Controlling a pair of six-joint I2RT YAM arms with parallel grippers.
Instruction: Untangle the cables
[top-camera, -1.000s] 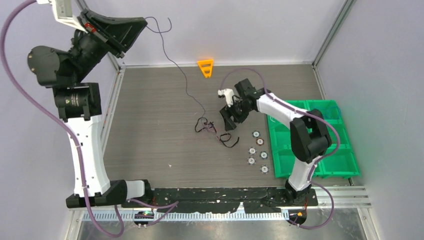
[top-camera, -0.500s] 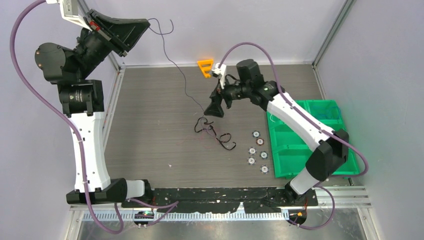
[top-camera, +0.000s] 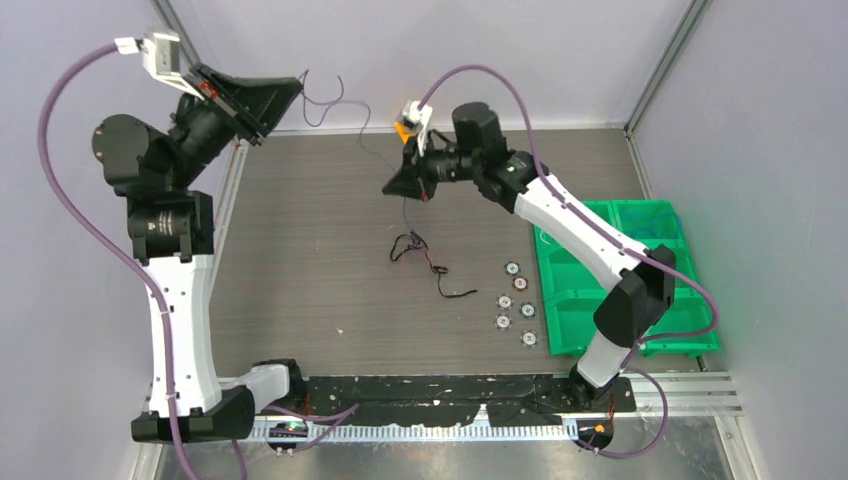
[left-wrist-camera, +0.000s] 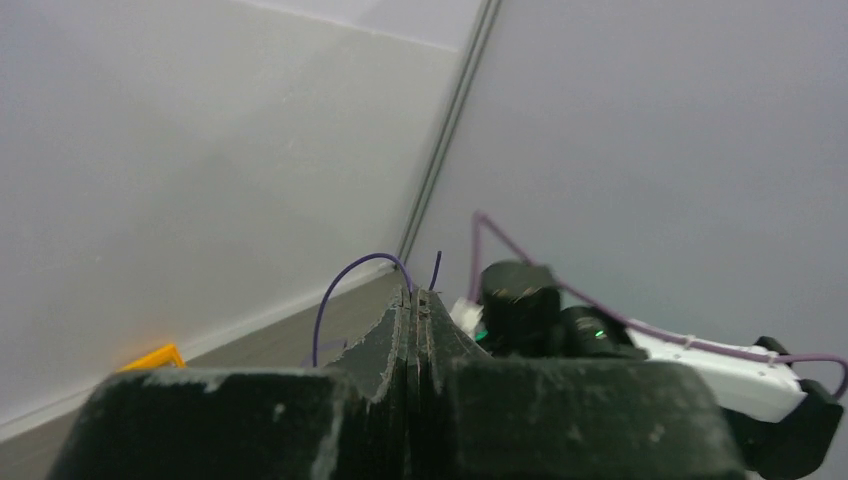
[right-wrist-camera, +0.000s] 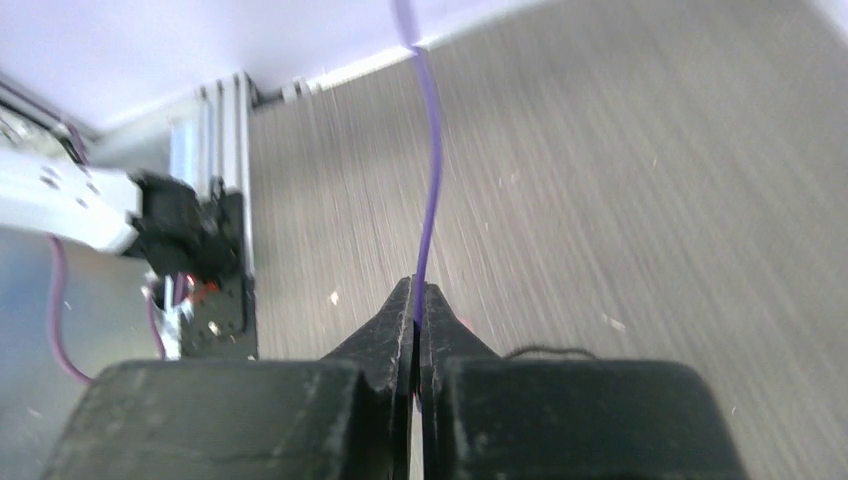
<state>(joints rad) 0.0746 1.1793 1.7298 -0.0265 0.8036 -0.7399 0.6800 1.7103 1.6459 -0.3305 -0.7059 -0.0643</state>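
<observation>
A thin purple cable (top-camera: 328, 102) runs from my left gripper (top-camera: 297, 88), raised high at the back left, across to my right gripper (top-camera: 392, 188). From there it drops to the small clump of cables (top-camera: 410, 246) on the table. In the left wrist view the left gripper (left-wrist-camera: 416, 296) is shut on the purple cable (left-wrist-camera: 345, 277), which loops out at the tips. In the right wrist view the right gripper (right-wrist-camera: 417, 292) is shut on the same purple cable (right-wrist-camera: 431, 170). A loose black strand (top-camera: 456, 292) trails from the clump toward the right.
An orange piece (top-camera: 402, 129) stands at the back edge, partly behind the right wrist. Several small round discs (top-camera: 516, 300) lie right of the clump. Green bins (top-camera: 640, 262) sit at the right. Walls enclose the back and sides.
My right arm rose from beside the clump, swung back and left, and shut on the purple cable. The left gripper shifted slightly right. The clump's black strand stretched out.
</observation>
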